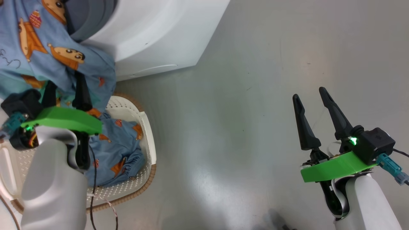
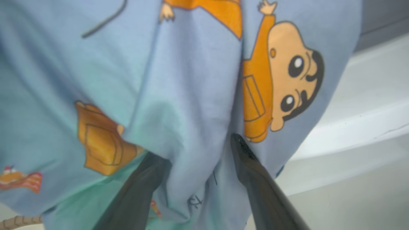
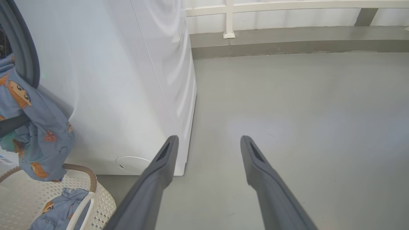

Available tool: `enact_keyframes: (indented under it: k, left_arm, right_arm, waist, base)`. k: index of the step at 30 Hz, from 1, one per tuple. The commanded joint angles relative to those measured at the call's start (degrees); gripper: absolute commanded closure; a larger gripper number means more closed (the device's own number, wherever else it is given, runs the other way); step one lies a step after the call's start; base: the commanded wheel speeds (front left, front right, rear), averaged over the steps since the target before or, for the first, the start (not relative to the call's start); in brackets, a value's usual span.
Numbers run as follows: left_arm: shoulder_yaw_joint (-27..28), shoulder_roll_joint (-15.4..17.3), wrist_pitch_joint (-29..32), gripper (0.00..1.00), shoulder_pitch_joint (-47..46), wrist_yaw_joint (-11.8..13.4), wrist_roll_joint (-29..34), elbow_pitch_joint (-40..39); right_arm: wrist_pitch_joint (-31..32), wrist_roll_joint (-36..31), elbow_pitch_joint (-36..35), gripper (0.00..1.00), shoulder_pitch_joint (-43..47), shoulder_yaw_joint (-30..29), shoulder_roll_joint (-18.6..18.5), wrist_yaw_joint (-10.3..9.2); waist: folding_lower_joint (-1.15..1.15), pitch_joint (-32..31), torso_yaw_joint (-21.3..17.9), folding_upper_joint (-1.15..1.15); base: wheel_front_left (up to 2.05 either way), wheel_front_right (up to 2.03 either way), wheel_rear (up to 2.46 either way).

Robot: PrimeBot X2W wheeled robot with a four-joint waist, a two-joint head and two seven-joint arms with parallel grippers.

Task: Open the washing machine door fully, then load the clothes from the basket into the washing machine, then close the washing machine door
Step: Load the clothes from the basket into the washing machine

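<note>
Clothes (image 1: 48, 41) draped long-axis vertical, washing machine (image 1: 153, 32) mouth toward basket (image 1: 150, 137); left gripper (image 2: 196, 150) splayed, one tip buried; right gripper (image 1: 309, 92) splayed, empty.

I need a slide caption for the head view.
Left gripper, open, at a blue printed garment draped from the washing machine; more clothes in the basket; right gripper open.

Your head view looks steeply down from above onto the grey floor (image 1: 255, 127), with the washing machine (image 1: 153, 35) at its top edge and the basket (image 1: 150, 139) at lower left. Your left wrist view sits right up against the clothes (image 2: 191, 95), facing the machine's white front. Your right wrist view looks from low and farther back, along the floor toward the wall (image 3: 287, 17). All three share machine and clothes.
</note>
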Motion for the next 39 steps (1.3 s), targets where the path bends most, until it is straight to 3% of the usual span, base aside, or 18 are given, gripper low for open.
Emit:
enact_keyframes:
  k: [1, 7, 8, 11, 12, 14, 17, 29, 39]
  left_arm:
    - [1.8, 1.1, -0.5, 0.0, -0.9, -0.5, 1.0, -0.9]
    - [4.5, 0.5, -0.5, 0.0, -2.1, 0.8, 3.7, -2.8]
    - [4.9, 0.3, -0.5, 0.06, -2.1, 1.0, 4.1, -3.0]
    - [6.0, 0.0, -0.5, 0.32, -2.0, 1.2, 5.2, -3.4]
    - [6.3, -0.1, -0.5, 0.47, -1.9, 1.2, 5.4, -3.5]
    - [6.8, -0.3, -0.5, 0.6, -1.8, 1.0, 5.9, -3.6]
    - [7.4, -0.5, -0.5, 1.0, -1.6, 0.9, 6.5, -3.7]
    - [9.7, -0.8, -0.5, 1.0, 0.4, 0.3, 7.9, -5.1]
    - [10.2, -0.9, -0.5, 1.0, 4.8, 1.8, 6.2, -10.8]
  right_arm:
    - [-0.7, -0.3, -1.6, 0.0, 0.0, 1.1, -0.5, 0.09]
    - [-0.7, -0.3, -1.9, 0.0, 0.2, 0.7, -1.2, 0.09]
    - [-0.7, -0.3, -1.9, 0.0, 0.2, 0.7, -1.2, 0.09]
    - [-0.7, -0.4, -1.9, 0.0, 0.3, 0.6, -1.4, 0.09]
    - [-0.7, -0.4, -1.9, 0.0, 0.3, 0.6, -1.4, 0.09]
    - [-0.7, -0.4, -1.8, 0.0, 0.3, 0.6, -1.4, 0.09]
    - [-0.7, -0.5, -1.6, 0.0, 0.2, 0.9, -1.4, 0.09]
    - [-0.7, -0.4, -1.1, 0.0, 0.5, 1.1, -1.4, 0.09]
    - [-0.7, -0.1, -0.8, 0.0, 0.8, 1.2, -1.2, 0.09]
  waist:
    - [0.0, 0.5, -0.2, 0.0]
    - [0.0, 1.2, -0.6, 0.0]
    - [0.0, 1.3, -0.6, 0.0]
    - [0.0, 1.3, -0.5, 0.0]
    - [0.0, 1.3, -0.4, 0.0]
    - [0.0, 1.2, -0.3, 0.0]
    - [0.0, 1.0, 0.0, 0.0]
    - [0.0, -0.3, 1.2, 0.0]
    - [0.0, -2.0, 2.2, 0.0]
  base:
    - [0.0, 0.0, 0.0]
    - [0.0, 0.0, 0.0]
    - [0.0, 0.0, 0.0]
    - [0.0, 0.0, 0.0]
    - [0.0, 0.0, 0.0]
    - [0.0, 0.0, 0.0]
    - [0.0, 0.0, 0.0]
    - [0.0, 0.0, 0.0]
    - [0.0, 0.0, 0.0]
